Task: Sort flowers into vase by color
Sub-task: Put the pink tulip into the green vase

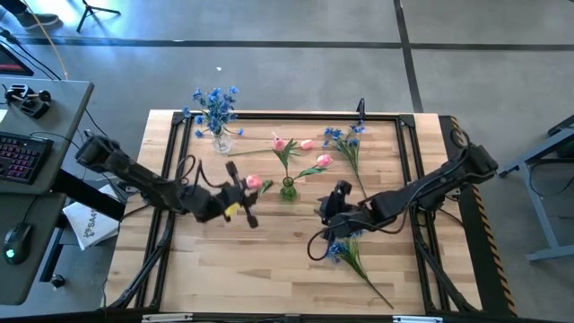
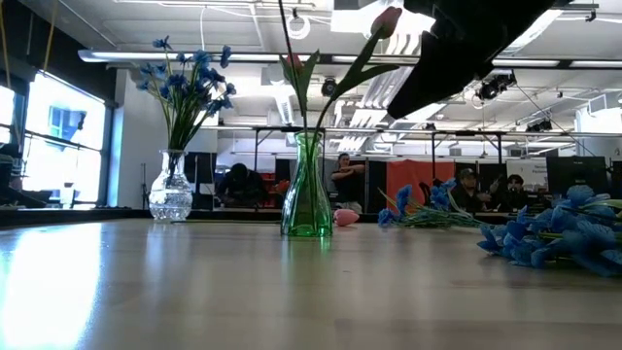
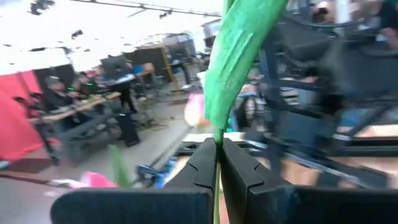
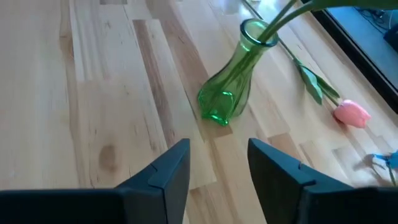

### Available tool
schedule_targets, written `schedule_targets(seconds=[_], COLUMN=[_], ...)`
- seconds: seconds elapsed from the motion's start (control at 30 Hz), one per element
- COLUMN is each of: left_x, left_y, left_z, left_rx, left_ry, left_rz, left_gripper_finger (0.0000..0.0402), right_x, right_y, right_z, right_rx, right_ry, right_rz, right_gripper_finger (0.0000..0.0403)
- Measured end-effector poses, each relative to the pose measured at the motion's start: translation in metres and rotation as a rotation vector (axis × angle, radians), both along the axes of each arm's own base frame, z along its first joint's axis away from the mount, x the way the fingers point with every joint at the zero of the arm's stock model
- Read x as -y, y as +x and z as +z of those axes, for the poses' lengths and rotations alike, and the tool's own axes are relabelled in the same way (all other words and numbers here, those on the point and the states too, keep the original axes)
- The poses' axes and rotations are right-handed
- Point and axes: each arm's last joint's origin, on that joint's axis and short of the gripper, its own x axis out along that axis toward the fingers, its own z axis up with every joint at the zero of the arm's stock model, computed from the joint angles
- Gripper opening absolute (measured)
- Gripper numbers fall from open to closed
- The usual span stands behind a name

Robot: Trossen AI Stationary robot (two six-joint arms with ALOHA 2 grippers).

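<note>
My left gripper point(image 1: 240, 192) is left of the green vase point(image 1: 288, 188) and is shut on a pink tulip point(image 1: 254, 182). The green vase point(image 4: 227, 93) holds two tulips point(image 1: 324, 161). Another pink tulip point(image 4: 351, 114) lies on the table beyond it. A clear vase point(image 1: 221, 140) near the far edge holds blue blossoms point(image 1: 215, 103). Blue sprays lie on the table, one far right point(image 1: 346, 139) and one near the front point(image 1: 348, 253). My right gripper point(image 4: 217, 168) is open, to the right of the green vase and touching nothing. My left gripper pinches the tulip's thin green stem point(image 3: 217, 147) between its two shut fingers, just below a broad leaf point(image 3: 242, 50) that rises past the fingertips. The fingers reach level from the table's left. The blossom point(image 1: 254, 182) sits beside the gripper, toward the green vase.
A black frame point(image 1: 296, 115) runs round the wooden table top. The near half of the table point(image 1: 260, 269) is mostly bare wood. A desk with a keyboard point(image 1: 22, 154) stands off the left edge. People sit in the room behind the table point(image 2: 342, 180).
</note>
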Motion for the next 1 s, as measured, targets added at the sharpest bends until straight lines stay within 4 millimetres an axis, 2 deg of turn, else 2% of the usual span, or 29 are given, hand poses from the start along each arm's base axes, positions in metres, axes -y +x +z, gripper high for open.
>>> schedule_targets(seconds=[0.23,0.53,0.8,1.0], left_x=[-0.032,-0.051,-0.056,-0.048], left_y=[0.012,0.019,0.021,0.02], left_z=[-0.003,-0.016,-0.017,-0.002], left_rx=[-0.017,-0.071,-0.075,-0.033], left_ry=[0.021,-0.081,-0.107,-0.057], left_rz=[0.041,0.03,0.005,-0.026], left_gripper_finger=[0.0,0.0,0.0,0.0], right_x=[-0.001,-0.001,-0.001,-0.001], right_y=[0.0,0.0,0.0,0.0], right_z=[0.0,0.0,0.0,0.0], right_rx=[0.002,0.004,0.005,0.005], right_ry=[-0.003,-0.002,-0.001,-0.001], right_rz=[0.001,0.001,0.001,0.001], right_gripper_finger=[0.0154,0.0154,0.0154,0.0154])
